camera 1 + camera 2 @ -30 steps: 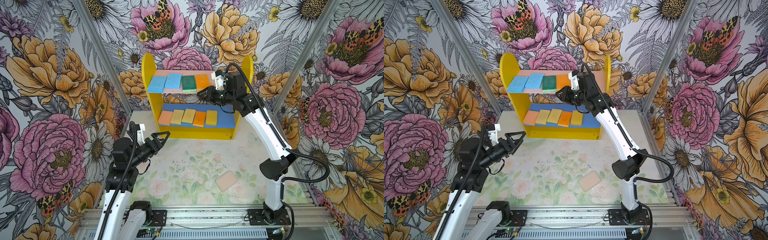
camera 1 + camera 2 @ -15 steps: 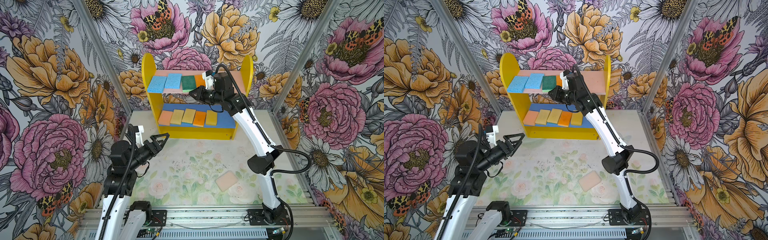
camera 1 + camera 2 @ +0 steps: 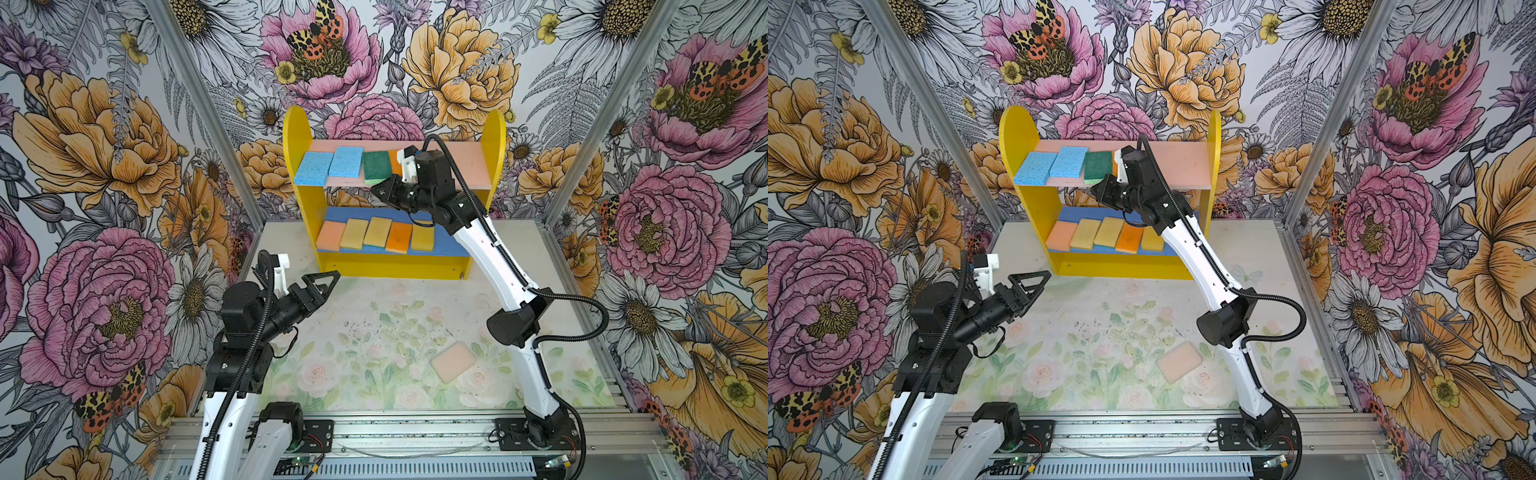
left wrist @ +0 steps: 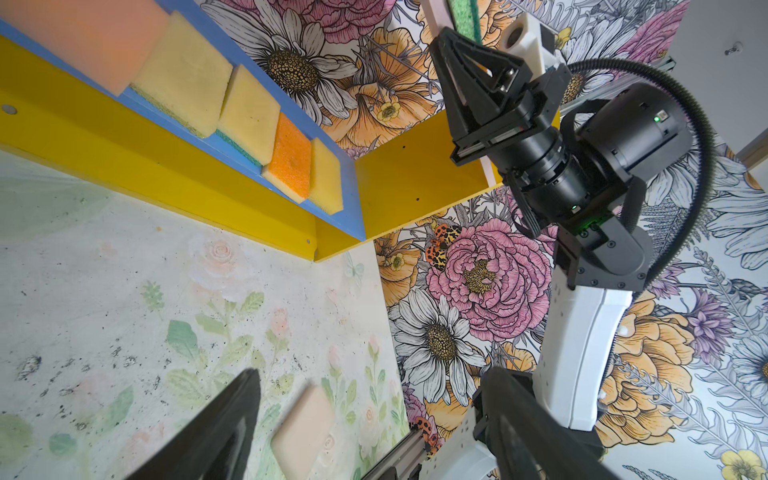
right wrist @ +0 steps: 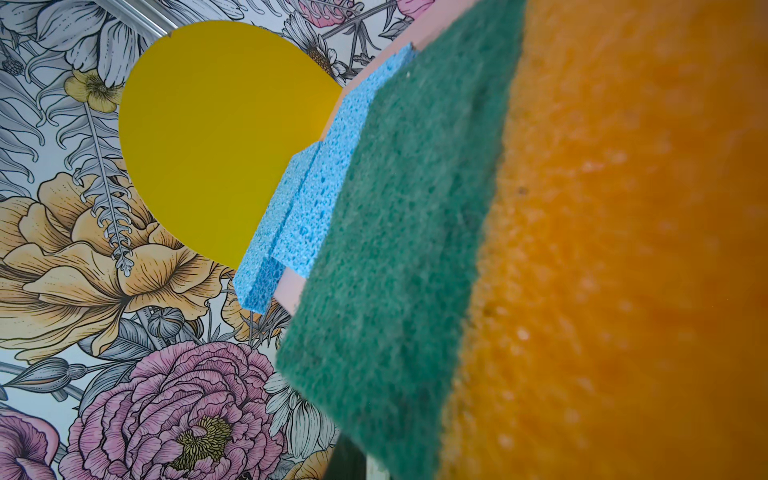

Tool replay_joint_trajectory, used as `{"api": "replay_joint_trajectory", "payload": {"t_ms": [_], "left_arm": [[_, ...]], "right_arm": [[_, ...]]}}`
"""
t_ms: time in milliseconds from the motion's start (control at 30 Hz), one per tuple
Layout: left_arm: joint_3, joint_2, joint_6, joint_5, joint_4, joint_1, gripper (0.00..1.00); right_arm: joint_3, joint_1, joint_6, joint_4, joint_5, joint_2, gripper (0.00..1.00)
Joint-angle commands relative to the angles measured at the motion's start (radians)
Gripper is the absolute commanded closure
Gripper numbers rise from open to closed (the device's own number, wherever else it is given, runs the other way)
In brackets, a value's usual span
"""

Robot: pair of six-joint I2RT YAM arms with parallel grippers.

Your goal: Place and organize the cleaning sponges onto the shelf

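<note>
**Reader:** Which step is shown, and how is it done well?

**Arm:** Nearest, my left jaws (image 3: 328,282) hang released above the counter (image 3: 374,316), grasping nothing. I judge they should hold off until the front of the shelf (image 3: 297,137) is free. Farthest, my right jaws (image 3: 379,190) sit at the front lip of the pink upper board (image 3: 465,166), just beside the dark green sponge (image 3: 377,166). They look clenched, tips together, with no sponge visible between them. I judge the step to be squaring the upper row. Done well, it is a light push along the board, never outward: the foam overhangs the front lip and would likely tip off easily.

**Reader:** And the cleaning sponges?

**Arm:** Nearest, one peach-pink sponge (image 3: 453,362) lies flat on the counter, well apart from the shelf and not yet placed. Next, the blue lower board (image 3: 453,245) carries five sponges (image 3: 377,231) side by side, edges touching: peach, yellow, yellow, orange, yellow. Farthest, the upper board carries two porous blue sponges (image 3: 313,168), then the fibrous green one. An orange sponge (image 5: 623,249) lies against the green one, mostly hidden behind my wrist in both top views. The board's right half is bare.
</note>
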Motion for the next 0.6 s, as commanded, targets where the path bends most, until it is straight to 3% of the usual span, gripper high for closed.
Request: {"api": "replay_joint_trajectory", "payload": {"t_ms": [0, 200, 333, 433, 567], "left_arm": [[0.030, -0.014, 0.024, 0.006, -0.017, -0.008, 0.15], [0.030, -0.024, 0.026, 0.001, -0.032, -0.008, 0.15], [0.028, -0.027, 0.023, 0.005, -0.031, -0.010, 0.15], [0.013, -0.040, 0.031, 0.008, -0.033, -0.016, 0.15], [-0.048, -0.067, 0.038, 0.007, -0.033, -0.037, 0.14]], "right_arm": [[0.036, 0.000, 0.034, 0.127, 0.026, 0.033, 0.87], [0.038, 0.007, 0.058, 0.154, -0.016, 0.054, 0.87], [-0.028, 0.022, 0.037, 0.149, -0.105, 0.015, 0.86], [-0.280, 0.069, -0.063, 0.150, -0.077, -0.145, 0.78], [-0.709, 0.140, -0.193, 0.154, 0.067, -0.456, 0.59]]}}
